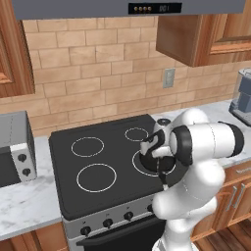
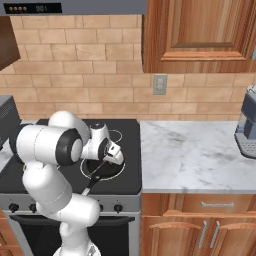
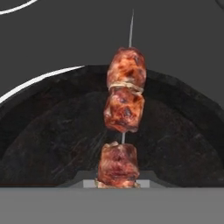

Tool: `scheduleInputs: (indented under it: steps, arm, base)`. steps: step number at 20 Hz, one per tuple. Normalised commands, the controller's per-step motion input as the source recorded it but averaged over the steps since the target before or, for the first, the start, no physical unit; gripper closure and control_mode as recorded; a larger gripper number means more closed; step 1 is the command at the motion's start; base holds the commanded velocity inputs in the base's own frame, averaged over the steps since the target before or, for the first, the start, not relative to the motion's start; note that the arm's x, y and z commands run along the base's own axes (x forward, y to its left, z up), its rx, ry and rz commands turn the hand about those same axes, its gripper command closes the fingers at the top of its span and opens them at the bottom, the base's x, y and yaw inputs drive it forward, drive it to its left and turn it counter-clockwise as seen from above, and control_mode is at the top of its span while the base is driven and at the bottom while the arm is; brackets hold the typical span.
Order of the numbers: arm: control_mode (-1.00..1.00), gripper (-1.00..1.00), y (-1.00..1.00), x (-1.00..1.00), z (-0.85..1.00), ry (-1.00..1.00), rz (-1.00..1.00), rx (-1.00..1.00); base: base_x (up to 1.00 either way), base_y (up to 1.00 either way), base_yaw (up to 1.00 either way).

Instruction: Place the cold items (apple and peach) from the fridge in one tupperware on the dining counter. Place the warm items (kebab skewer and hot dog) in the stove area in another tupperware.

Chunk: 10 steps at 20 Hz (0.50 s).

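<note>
At the left of the left base view a silver toaster (image 1: 14, 147) is seen on the pale countertop (image 1: 24, 206), and beside it the stove (image 1: 98, 166) fills the centre, its black top marked with white burner rings. Toward the centre right of that view the gripper (image 1: 156, 156) is lowered into a dark frying pan (image 1: 158, 166) on the front right burner; in the right base view the same pan (image 2: 102, 170) sits lower left of centre, under the hand. In the hand view the kebab skewer (image 3: 124, 118) runs up the middle of the frame, three browned chunks on a thin metal pin, lying in the pan, with the lowest chunk at the fingertips. The jaws are judged drawn together, and by the look of it clamped on that lowest chunk. A risk is seen here: gripped at one end, the skewer could pivot or droop on the lift, and the meat could slide along the pin or slip free. The pan rim could also be caught by the far tip.
</note>
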Motion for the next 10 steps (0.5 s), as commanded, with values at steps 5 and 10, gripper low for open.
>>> scheduleInputs:
  steps: [5, 10]
  arm:
    - [-1.00, 1.00, 0.00, -0.68, 0.47, -0.31, 0.00, 0.00]
    - [-1.00, 1.00, 0.00, -0.70, 0.95, -0.26, 0.00, 0.00]
  base:
    - [0.00, 0.00, 0.00]
    - [0.00, 0.00, 0.00]
